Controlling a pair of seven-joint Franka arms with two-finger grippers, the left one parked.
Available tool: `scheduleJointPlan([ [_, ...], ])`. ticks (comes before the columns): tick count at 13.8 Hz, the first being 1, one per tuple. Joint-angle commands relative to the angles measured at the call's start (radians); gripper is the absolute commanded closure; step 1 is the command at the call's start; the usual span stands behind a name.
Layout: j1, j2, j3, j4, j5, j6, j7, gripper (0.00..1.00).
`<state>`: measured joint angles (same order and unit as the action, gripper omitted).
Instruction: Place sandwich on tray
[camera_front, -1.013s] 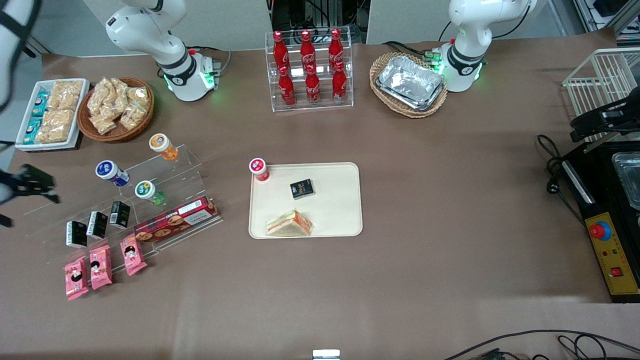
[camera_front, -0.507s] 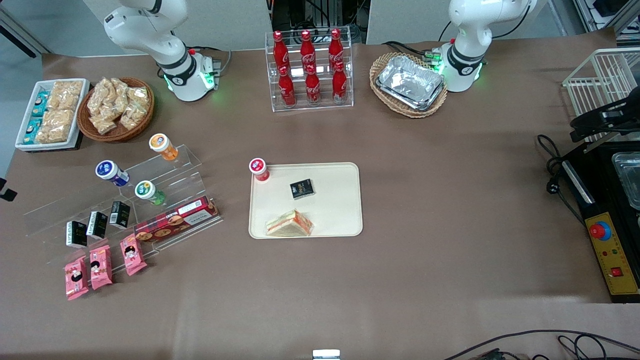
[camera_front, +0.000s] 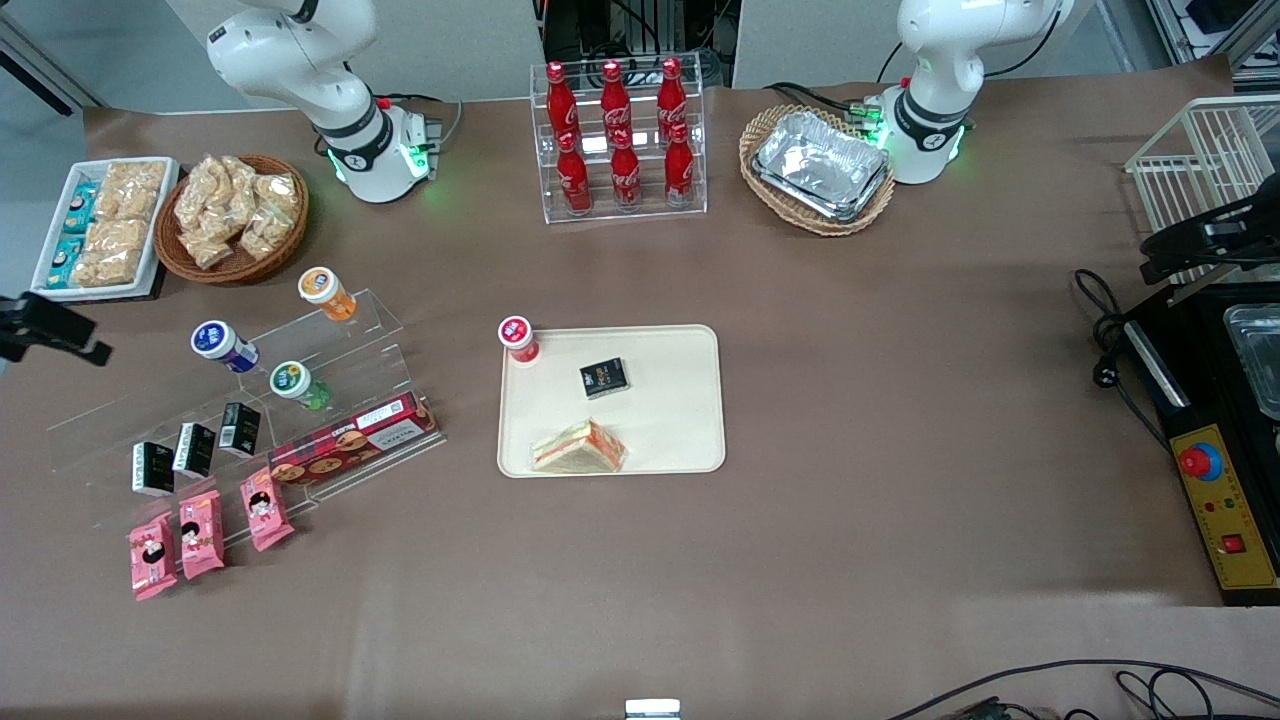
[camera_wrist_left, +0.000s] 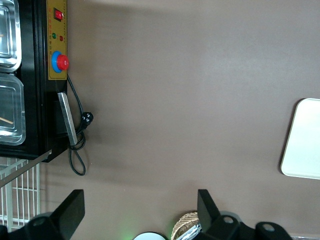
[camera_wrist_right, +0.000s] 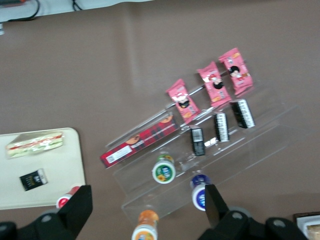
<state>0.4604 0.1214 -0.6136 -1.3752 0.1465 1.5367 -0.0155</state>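
The sandwich (camera_front: 578, 447), a clear-wrapped wedge with an orange-red edge, lies on the cream tray (camera_front: 670, 420) at the tray's corner nearest the front camera, toward the working arm's end. It also shows in the right wrist view (camera_wrist_right: 35, 144), on the tray (camera_wrist_right: 60, 165). My right gripper (camera_wrist_right: 147, 196) is open and empty, high above the clear acrylic stand and well away from the tray. In the front view only a dark part of the gripper (camera_front: 45, 328) shows at the working arm's end of the table. A tray corner (camera_wrist_left: 305, 140) shows in the left wrist view.
A small black box (camera_front: 604, 377) and a red-capped bottle (camera_front: 518, 338) sit on the tray. The acrylic stand (camera_front: 330, 340) carries bottles, black boxes and a red biscuit box (camera_front: 352, 437), with pink packets (camera_front: 200, 520) in front. A cola rack (camera_front: 620, 135), a foil-tray basket (camera_front: 820, 165) and a snack basket (camera_front: 235, 210) stand farther back.
The gripper's dark shape at the working arm's end almost left the front view, then showed more again, farther from the camera. The sandwich and tray have not moved.
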Motion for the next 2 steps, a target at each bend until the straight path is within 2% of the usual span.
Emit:
scheduleJointPlan([
  [1, -0.210, -0.025, 0.239, 0.002, -0.013, -0.020, 0.032, 0.00],
  [2, -0.221, -0.040, 0.258, 0.001, -0.010, -0.018, 0.032, 0.00],
])
